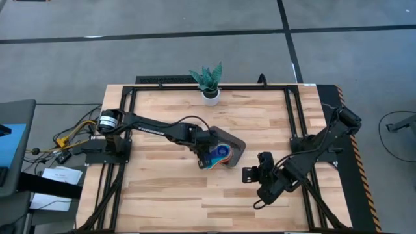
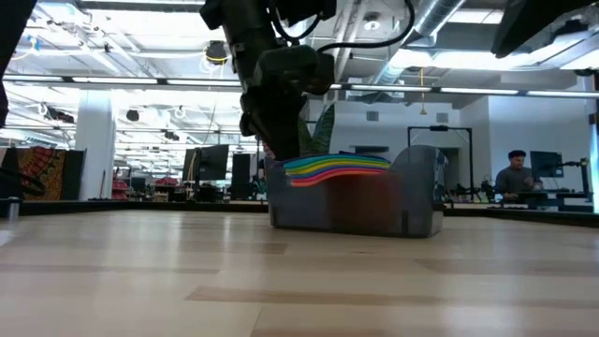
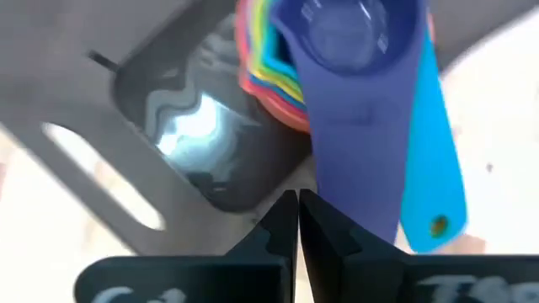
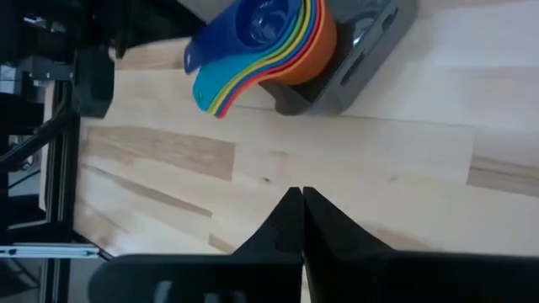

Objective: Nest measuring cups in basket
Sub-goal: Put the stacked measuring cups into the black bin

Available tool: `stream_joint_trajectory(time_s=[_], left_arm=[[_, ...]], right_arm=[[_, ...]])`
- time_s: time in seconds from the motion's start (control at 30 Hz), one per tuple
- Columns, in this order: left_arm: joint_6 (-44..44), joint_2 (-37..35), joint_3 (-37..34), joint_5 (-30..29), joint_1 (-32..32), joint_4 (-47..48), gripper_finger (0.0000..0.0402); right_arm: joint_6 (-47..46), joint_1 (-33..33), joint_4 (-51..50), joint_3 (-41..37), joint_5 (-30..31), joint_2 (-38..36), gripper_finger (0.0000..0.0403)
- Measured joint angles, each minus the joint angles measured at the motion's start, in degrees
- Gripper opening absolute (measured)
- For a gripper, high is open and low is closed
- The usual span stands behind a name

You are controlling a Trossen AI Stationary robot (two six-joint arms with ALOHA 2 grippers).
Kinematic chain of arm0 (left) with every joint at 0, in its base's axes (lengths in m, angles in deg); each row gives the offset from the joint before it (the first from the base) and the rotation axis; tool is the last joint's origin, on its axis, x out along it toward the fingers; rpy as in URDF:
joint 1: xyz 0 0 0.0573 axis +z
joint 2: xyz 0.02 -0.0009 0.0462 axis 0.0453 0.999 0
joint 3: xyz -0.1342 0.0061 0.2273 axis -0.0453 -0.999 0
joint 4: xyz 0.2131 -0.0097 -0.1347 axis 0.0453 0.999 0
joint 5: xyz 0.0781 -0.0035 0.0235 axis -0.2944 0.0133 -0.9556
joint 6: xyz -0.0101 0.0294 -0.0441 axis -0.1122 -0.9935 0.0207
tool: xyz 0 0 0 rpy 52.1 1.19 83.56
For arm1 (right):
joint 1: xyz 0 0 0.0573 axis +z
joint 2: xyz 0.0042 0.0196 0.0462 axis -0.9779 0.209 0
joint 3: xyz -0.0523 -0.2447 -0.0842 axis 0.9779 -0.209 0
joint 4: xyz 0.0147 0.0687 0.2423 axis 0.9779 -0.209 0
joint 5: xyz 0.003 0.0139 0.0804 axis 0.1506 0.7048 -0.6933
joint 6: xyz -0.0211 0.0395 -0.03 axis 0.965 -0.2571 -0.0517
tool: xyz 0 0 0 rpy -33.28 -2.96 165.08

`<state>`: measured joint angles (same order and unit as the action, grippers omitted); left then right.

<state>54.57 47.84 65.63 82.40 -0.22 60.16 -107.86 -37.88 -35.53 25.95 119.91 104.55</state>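
Observation:
The measuring cups (image 4: 269, 34) sit nested in one rainbow stack inside the dark grey basket (image 4: 370, 42), at the end nearer the left arm. Their flat handles (image 2: 337, 167) fan out over the basket's rim; the dark blue cup (image 3: 354, 50) is on top. My left gripper (image 3: 297, 202) is shut and slants down at the basket's rim, beside the handles. My right gripper (image 4: 299, 195) is shut and hangs over bare table, to the right and near side of the basket (image 1: 235, 144). My left gripper's shut fingertips (image 3: 286, 215) stand at the basket's wall (image 3: 244, 189), right beside the dark blue handle (image 3: 349, 177). They slant down from the table's left. I cannot tell whether they touch the wall or the handle.
A white pot with a green plant (image 1: 210, 94) stands at the table's far edge. Black frame rails (image 1: 292, 117) run along the sides. Bare wood lies in front of the basket toward the near edge.

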Motion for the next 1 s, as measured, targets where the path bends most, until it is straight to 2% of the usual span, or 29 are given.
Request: stream_joint_trajectory(time_s=[0.37, 0.63, 0.83, 0.93, 1.0], left_arm=[[3.2, -1.1, 0.0, 2.2, -1.7, -1.8, 0.0002], [6.7, -8.4, 0.0, -2.8, -2.5, 1.4, 0.0002], [15.7, -11.7, -5.4, -7.2, -10.7, 4.0, 0.0002], [20.5, -11.5, -9.1, -7.4, -16.2, 1.6, 0.0002], [23.3, -10.5, -11.9, -7.9, -18.7, -3.2, 0.0002]], right_arm=[[0.4, 0.0, 0.2, 0.0, 0.3, 0.0, 0.0011], [2.4, 0.0, 0.5, 0.0, 0.4, 0.0, 0.0018], [8.2, -0.9, 7.0, -0.9, -2.2, 2.0, 0.0009], [9.6, -1.4, 9.5, -1.2, -2.9, 3.6, 0.0012], [9.8, -1.6, 10.1, -1.2, -3.1, 4.4, 0.0015]])
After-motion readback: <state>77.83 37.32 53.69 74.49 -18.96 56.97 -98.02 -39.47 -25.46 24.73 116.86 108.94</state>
